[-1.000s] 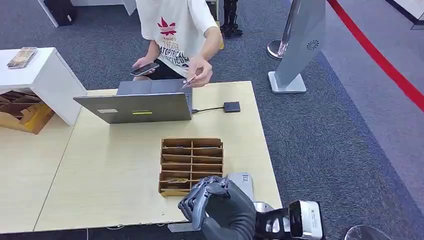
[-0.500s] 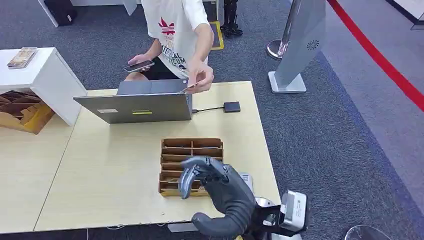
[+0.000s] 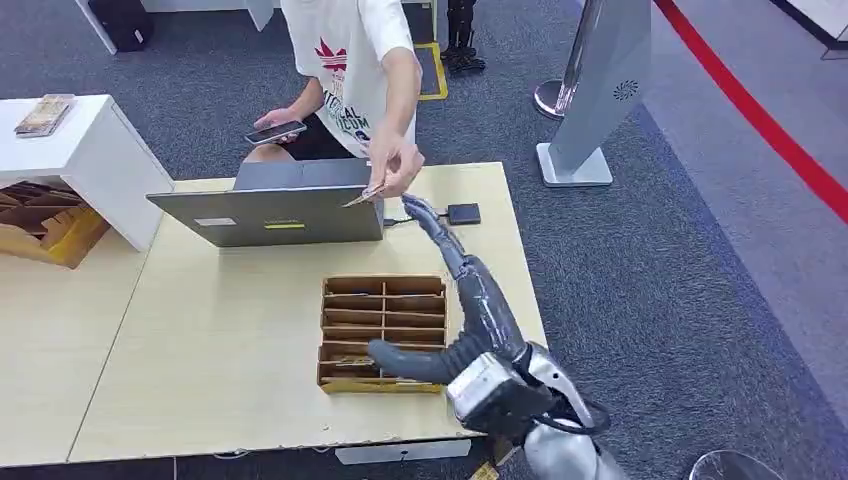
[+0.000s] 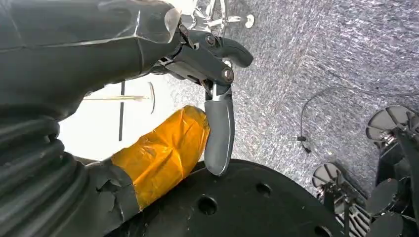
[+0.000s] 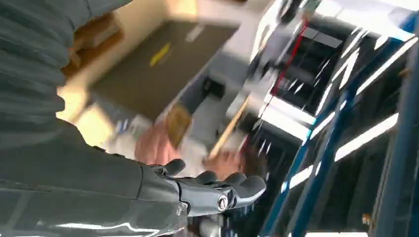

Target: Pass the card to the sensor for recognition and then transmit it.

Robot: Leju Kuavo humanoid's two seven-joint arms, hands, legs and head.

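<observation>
A person across the table holds a tan card out over the laptop's corner, pinched in their hand. My right hand reaches forward over the table, fingers straight and spread, thumb out to the side, holding nothing. Its fingertips are just right of the card, a little short of it. The small black sensor lies on the table beside those fingertips, wired to the laptop. The blurred right wrist view shows the right hand below the card. My left hand hangs over the carpet, holding nothing.
A grey laptop stands open at the table's far side. A wooden slotted organiser sits near the front edge, under my right arm. A white side table stands at left and a grey sign stand at right.
My right hand has moved from the table's front edge, uncurled and stretched forward past the organiser. The person has lowered the card towards it.
</observation>
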